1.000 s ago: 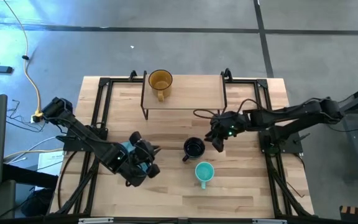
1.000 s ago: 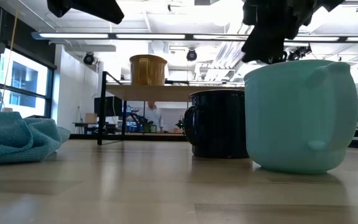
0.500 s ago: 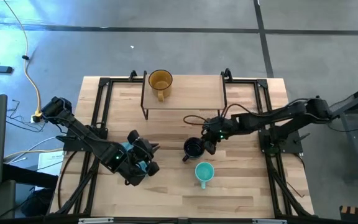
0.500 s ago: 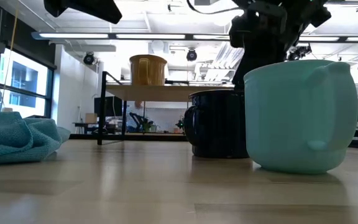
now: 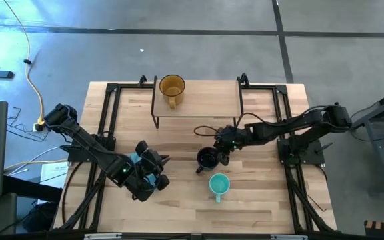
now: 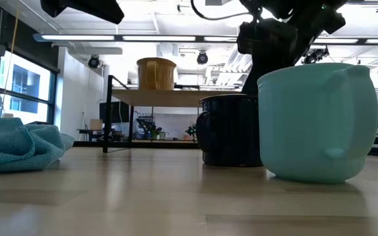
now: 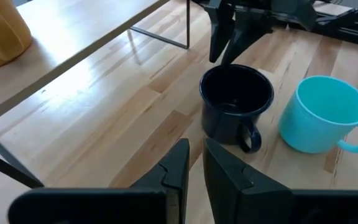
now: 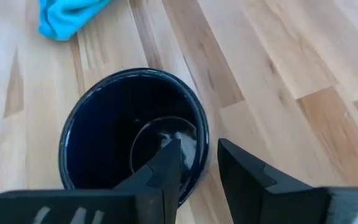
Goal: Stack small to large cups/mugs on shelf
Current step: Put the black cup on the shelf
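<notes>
Now right pincer (image 8: 194, 163) parted, straddling near rim of black mug (image 5: 207, 159) on table beside teal mug (image 5: 219, 185); sink one finger inside, clench on wall. Amber mug (image 5: 172, 87) waits on shelf (image 5: 205, 100). Left pincer (image 7: 194, 163) nearly closed, empty

Three mugs: one yellow mug (image 5: 172, 87) on the far shelf (image 5: 205, 100), one black mug (image 5: 207, 159) and one teal mug (image 5: 219, 185) on the table (image 5: 265, 200). One shelf. One blue cloth (image 5: 139, 163), near left. Two robot arms, left and right.
</notes>
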Controlling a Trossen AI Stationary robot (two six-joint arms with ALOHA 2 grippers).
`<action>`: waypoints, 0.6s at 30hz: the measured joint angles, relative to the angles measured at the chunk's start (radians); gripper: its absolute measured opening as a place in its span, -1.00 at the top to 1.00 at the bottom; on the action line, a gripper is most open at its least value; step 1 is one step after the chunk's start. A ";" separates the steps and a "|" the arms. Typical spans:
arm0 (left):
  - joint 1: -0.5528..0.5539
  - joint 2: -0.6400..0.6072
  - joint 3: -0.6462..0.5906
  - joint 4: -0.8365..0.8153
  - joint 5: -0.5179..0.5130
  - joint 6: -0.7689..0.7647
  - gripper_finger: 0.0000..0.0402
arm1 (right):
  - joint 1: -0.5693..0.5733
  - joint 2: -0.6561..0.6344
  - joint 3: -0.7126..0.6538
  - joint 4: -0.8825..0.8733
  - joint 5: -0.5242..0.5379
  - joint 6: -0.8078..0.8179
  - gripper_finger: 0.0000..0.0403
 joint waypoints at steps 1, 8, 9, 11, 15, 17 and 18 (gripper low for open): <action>0.000 0.000 0.000 -0.003 -0.002 -0.005 0.81 | -0.003 0.000 0.000 0.000 0.000 -0.003 0.52; 0.000 0.000 0.000 -0.013 -0.002 -0.011 0.81 | -0.020 0.000 0.000 0.015 -0.002 -0.106 0.52; 0.000 0.000 0.000 -0.013 -0.002 -0.011 0.81 | -0.020 0.000 0.000 0.022 -0.006 -0.125 0.52; 0.000 0.000 0.000 -0.013 -0.002 -0.011 0.81 | -0.020 0.000 0.000 0.039 -0.033 -0.149 0.52; 0.000 0.000 0.000 -0.014 -0.002 -0.011 0.81 | -0.020 0.000 0.000 0.060 -0.060 -0.169 0.52; 0.000 0.000 0.000 -0.015 -0.002 -0.012 0.81 | -0.020 0.000 0.000 0.060 -0.060 -0.169 0.52; 0.000 0.000 0.000 -0.015 -0.002 -0.011 0.81 | -0.020 0.000 0.000 0.060 -0.060 -0.169 0.52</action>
